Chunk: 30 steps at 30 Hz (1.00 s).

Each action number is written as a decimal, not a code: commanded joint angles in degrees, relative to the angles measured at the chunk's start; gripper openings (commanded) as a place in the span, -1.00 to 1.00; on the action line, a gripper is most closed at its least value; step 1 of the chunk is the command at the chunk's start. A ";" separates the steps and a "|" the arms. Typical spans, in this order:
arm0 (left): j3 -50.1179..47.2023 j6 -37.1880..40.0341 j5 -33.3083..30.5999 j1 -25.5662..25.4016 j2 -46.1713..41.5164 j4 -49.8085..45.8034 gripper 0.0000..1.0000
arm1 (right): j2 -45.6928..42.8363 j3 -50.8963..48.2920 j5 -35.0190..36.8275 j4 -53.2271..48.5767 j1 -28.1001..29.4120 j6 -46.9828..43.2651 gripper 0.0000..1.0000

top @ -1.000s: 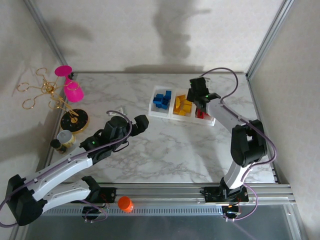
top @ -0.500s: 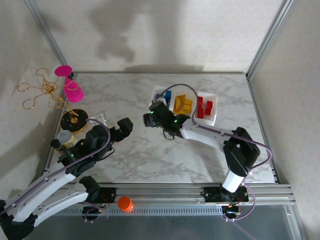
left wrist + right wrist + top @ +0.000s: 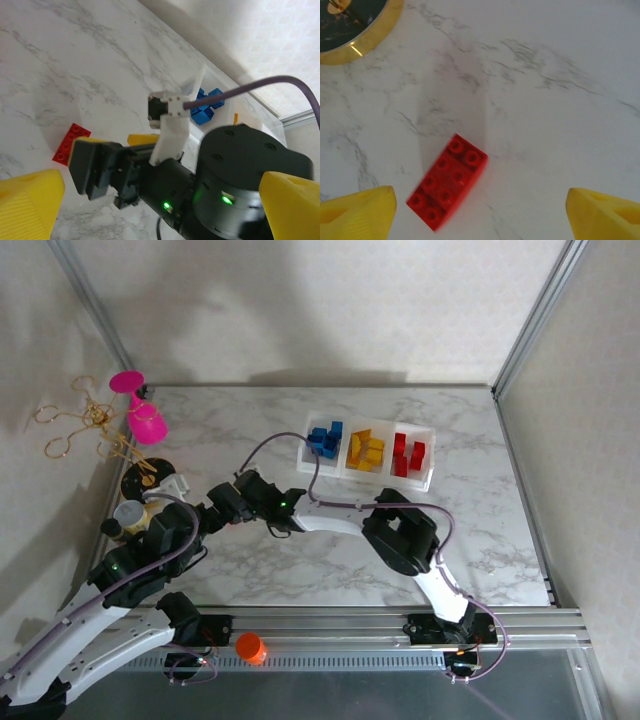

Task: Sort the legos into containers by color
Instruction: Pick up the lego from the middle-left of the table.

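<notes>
Pickup step; right hand (image 3: 480, 214) hung wide open, empty, above the red lego (image 3: 447, 181) on the desk (image 3: 545, 100); next it needed lowering astride, then closing.

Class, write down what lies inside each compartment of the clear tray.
Blue legos lie in the left compartment of the tray, yellow legos the middle, red legos the right. Piled bricks hide those beneath, so no count.

Left claw (image 3: 160, 202), right claw (image 3: 481, 214) gape (right arm (image 3: 345, 519) stretched leftward).
</notes>
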 commanded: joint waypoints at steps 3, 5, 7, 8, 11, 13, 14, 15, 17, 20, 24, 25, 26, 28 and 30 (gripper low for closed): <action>1.71 -2.95 -3.51 0.27 -1.13 -5.31 0.99 | 6.79 7.95 1.06 -2.67 0.68 -0.87 0.79; 1.80 -3.13 -3.97 0.25 -1.15 -5.77 0.99 | 9.20 10.65 1.81 -4.54 0.77 -0.84 0.80; 1.89 -3.21 -4.13 0.34 -1.14 -5.80 0.99 | 11.15 12.64 2.26 -6.06 0.88 -1.05 0.80; 2.06 -3.31 -4.00 0.30 -1.05 -5.77 0.99 | 11.87 13.19 2.80 -6.49 1.04 -1.20 0.80; 2.07 -3.24 -3.65 0.26 -0.71 -5.47 0.99 | 13.47 15.00 4.01 -8.71 1.23 -2.14 0.78; 1.99 -3.22 -3.46 0.32 -0.37 -5.29 0.99 | 13.06 14.64 5.83 -10.15 1.34 -2.46 0.72; 1.90 -3.21 -3.29 0.30 -0.27 -5.08 0.99 | 12.50 14.01 6.57 -10.68 1.35 -2.39 0.68; 1.74 -3.21 -3.04 0.25 -0.24 -4.75 0.99 | 11.68 12.95 7.27 -11.33 1.36 -2.27 0.63; 1.33 -3.21 -2.59 0.25 -0.17 -4.18 0.99 | 9.84 10.83 7.88 -11.89 1.34 -2.11 0.54; 0.86 -3.20 -2.07 0.26 0.26 -3.25 0.99 | 7.62 8.30 8.24 -13.15 1.40 -1.28 0.36; 0.67 -3.04 -1.37 0.32 1.18 -2.41 0.99 | 6.92 7.62 8.01 -14.31 1.40 -0.47 0.11; 0.68 -3.05 -1.19 0.25 1.38 -2.23 0.99 | 6.93 7.74 7.89 -14.59 1.36 -0.22 0.04; 0.75 -3.04 -0.98 0.25 1.49 -2.06 0.99 | 6.92 7.86 7.88 -14.75 1.33 -0.09 -0.02; 0.75 -3.04 -0.83 0.32 1.50 -2.01 0.99 | 6.53 7.82 7.55 -14.46 1.35 0.12 -0.16; 0.66 -3.05 -0.80 0.27 1.41 -1.94 0.99 | 5.97 7.62 7.27 -14.09 1.31 0.34 -0.27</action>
